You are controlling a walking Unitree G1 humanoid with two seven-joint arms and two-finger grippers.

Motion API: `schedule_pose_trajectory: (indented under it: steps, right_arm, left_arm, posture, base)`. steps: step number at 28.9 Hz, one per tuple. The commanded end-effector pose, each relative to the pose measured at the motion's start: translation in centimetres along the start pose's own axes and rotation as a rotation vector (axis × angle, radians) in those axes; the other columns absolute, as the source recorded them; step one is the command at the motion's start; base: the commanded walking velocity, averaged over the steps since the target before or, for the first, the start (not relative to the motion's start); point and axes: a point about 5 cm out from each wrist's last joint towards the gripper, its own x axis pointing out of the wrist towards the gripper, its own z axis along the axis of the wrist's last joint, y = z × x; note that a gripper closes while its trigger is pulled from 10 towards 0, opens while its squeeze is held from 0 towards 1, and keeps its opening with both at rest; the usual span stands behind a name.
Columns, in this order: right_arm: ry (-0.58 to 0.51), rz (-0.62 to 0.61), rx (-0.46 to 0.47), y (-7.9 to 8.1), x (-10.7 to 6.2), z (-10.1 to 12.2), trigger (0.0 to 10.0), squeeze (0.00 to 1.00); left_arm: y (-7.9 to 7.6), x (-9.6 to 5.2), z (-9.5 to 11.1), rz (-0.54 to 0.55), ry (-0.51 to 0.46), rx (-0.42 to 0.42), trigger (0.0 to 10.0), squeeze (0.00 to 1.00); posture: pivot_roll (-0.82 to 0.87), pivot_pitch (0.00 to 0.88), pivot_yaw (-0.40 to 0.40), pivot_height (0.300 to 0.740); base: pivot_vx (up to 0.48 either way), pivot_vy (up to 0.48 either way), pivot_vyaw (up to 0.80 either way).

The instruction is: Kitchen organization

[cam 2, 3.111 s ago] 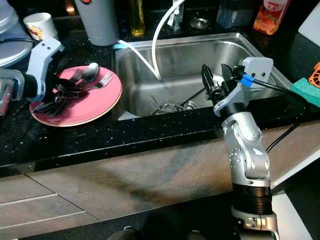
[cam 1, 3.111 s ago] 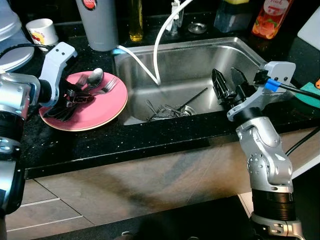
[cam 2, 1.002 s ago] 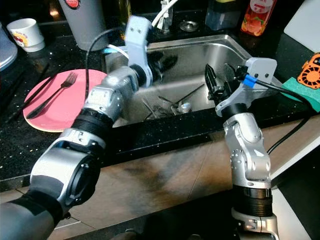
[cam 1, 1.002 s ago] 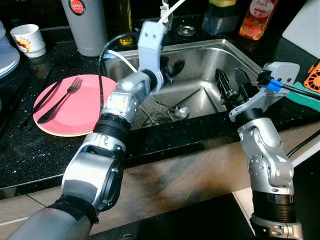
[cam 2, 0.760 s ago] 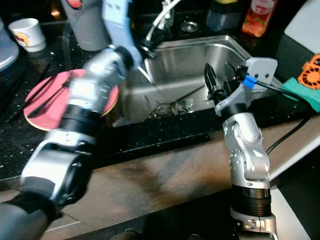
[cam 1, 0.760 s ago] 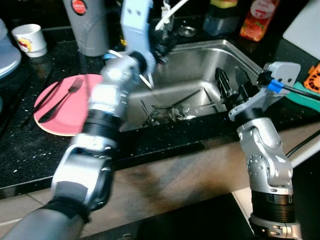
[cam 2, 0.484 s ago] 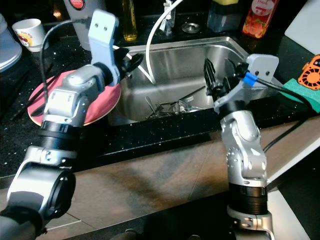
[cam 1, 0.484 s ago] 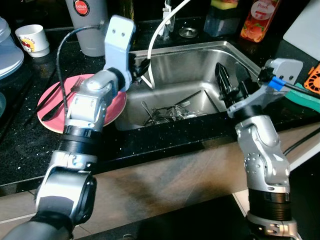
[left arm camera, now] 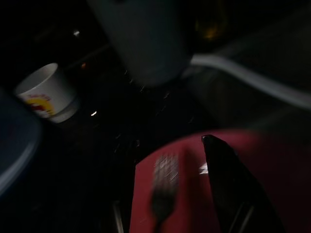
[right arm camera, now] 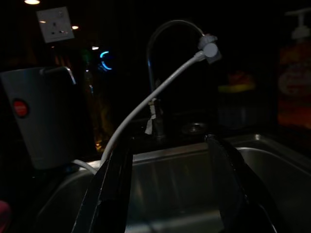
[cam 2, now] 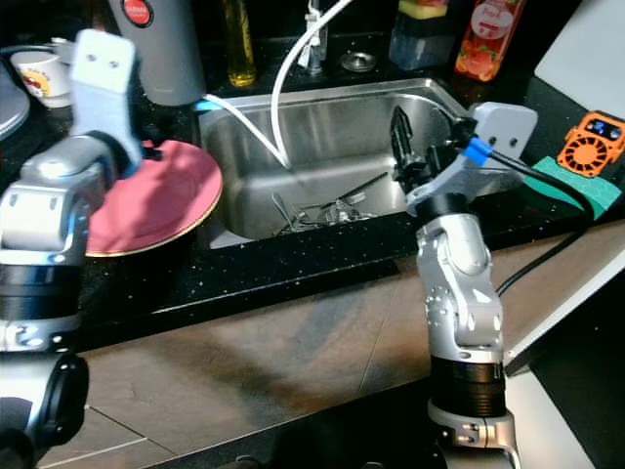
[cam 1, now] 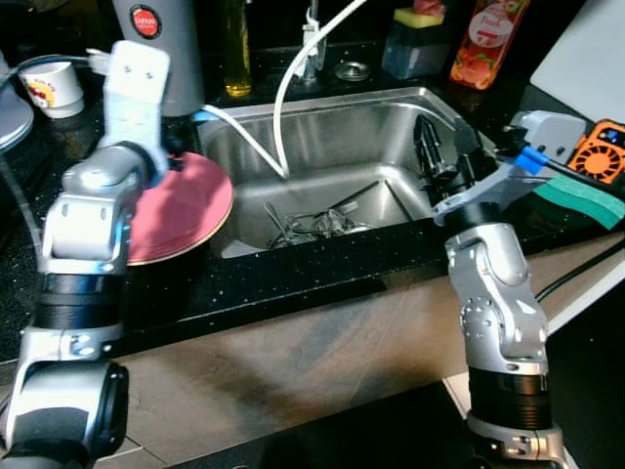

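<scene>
At frame left, the left gripper (left arm camera: 221,194), jaws unclear, could knock the metal fork (left arm camera: 164,187) off the round pink plate (cam 1: 190,200).

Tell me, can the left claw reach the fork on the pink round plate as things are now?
Probably yes. The left claw hovers well above the pink round plate, with the fork lying well below its fingers. Nothing stands between them.

Your left arm (cam 1: 93,195) covered half the pink plate (cam 1: 186,200), and the fork (left arm camera: 164,187) on it was just motion blur.
</scene>
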Motion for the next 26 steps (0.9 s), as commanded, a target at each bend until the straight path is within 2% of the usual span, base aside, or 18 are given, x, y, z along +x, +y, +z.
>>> schedule_pose_trajectory:
  steps: [1,3,4,5,7,9,10,11,12,15,16,18,20,24,26]
  right_arm:
    - [-0.007,-0.013,-0.006,-0.4,0.0,0.0,10.0,0.00]
    - [-0.006,-0.019,-0.012,-0.7,0.0,0.0,10.0,0.00]
    - [-0.005,-0.023,-0.016,-0.9,0.1,0.0,10.0,0.00]
    - [-0.005,-0.023,-0.016,-0.9,0.1,0.0,10.0,0.00]
    - [-0.003,-0.029,-0.021,-1.2,0.1,0.0,10.0,0.00]
    - [-0.002,-0.030,-0.022,-1.2,0.2,0.0,10.0,0.00]
    - [-0.002,-0.030,-0.023,-1.2,0.2,-0.1,10.0,0.00]
    - [-0.002,-0.030,-0.023,-1.2,0.2,-0.1,10.0,0.00]
    - [-0.004,-0.028,-0.027,-1.3,0.3,-0.1,10.0,0.00]
    - [-0.004,-0.027,-0.029,-1.3,0.4,0.0,10.0,0.00]
    - [-0.005,-0.026,-0.029,-1.3,0.4,0.0,10.0,0.00]
    - [-0.006,-0.026,-0.029,-1.3,0.4,0.0,10.0,0.00]
    - [-0.007,-0.025,-0.030,-1.3,0.4,0.1,10.0,0.00]
    - [-0.009,-0.023,-0.032,-1.4,0.4,0.1,10.0,0.00]
    - [-0.011,-0.024,-0.033,-1.4,0.4,0.1,10.0,0.00]
  left_arm:
    - [1.3,-0.3,-1.2,0.024,0.072,0.045,10.0,0.00]
    - [2.7,-0.6,-2.2,0.037,0.132,0.050,10.0,0.00]
    - [3.5,-0.6,-2.9,0.035,0.170,0.026,10.0,0.00]
    - [3.5,-0.6,-2.9,0.035,0.170,0.026,10.0,0.00]
    - [4.9,-0.6,-4.1,0.058,0.221,0.024,10.0,0.00]
    - [5.2,-0.5,-4.5,0.052,0.236,0.004,10.0,0.00]
    - [5.5,-0.5,-4.7,0.049,0.244,-0.004,10.0,0.20]
    - [5.5,-0.5,-4.7,0.049,0.244,-0.004,10.0,0.20]
    - [6.2,-0.4,-4.8,0.025,0.251,-0.094,10.0,1.00]
    - [6.6,-0.3,-4.7,-0.001,0.253,-0.143,10.0,1.00]
    - [6.7,-0.3,-4.8,-0.019,0.259,-0.163,10.0,0.00]
    - [6.8,-0.3,-4.8,-0.031,0.262,-0.178,10.0,0.00]
    - [6.8,-0.4,-5.0,-0.089,0.287,-0.219,10.0,0.00]
    - [6.6,-0.6,-5.1,-0.162,0.301,-0.224,10.0,0.00]
    - [6.7,-0.4,-5.5,-0.155,0.318,-0.230,10.0,0.00]
  posture:
    - [0.13,0.050,-0.004,0.740]
    - [0.14,0.056,-0.002,0.740]
    - [0.15,0.059,-0.002,0.740]
    - [0.15,0.059,-0.002,0.740]
    - [0.15,0.059,-0.005,0.740]
    - [0.15,0.059,-0.006,0.740]
    - [0.15,0.059,-0.006,0.740]
    - [0.15,0.059,-0.006,0.740]
    - [0.15,0.056,-0.006,0.740]
    - [0.15,0.056,-0.008,0.740]
    - [0.14,0.054,-0.008,0.740]
    - [0.14,0.054,-0.008,0.740]
    - [0.14,0.053,-0.008,0.740]
    - [0.14,0.052,-0.007,0.740]
    - [0.14,0.050,-0.004,0.740]
  base:
    - [0.000,0.000,0.00]
    - [0.000,0.000,0.00]
    - [0.000,0.000,0.00]
    - [0.000,0.000,0.00]
    - [0.000,0.000,0.00]
    - [0.000,0.000,0.00]
    - [0.000,0.000,0.00]
    - [0.000,0.000,0.00]
    - [0.000,0.000,0.00]
    - [0.000,0.000,0.00]
    - [0.000,0.000,0.00]
    - [0.000,0.000,0.00]
    - [0.000,0.000,0.00]
    - [0.000,0.000,0.00]
    - [0.000,0.000,0.00]
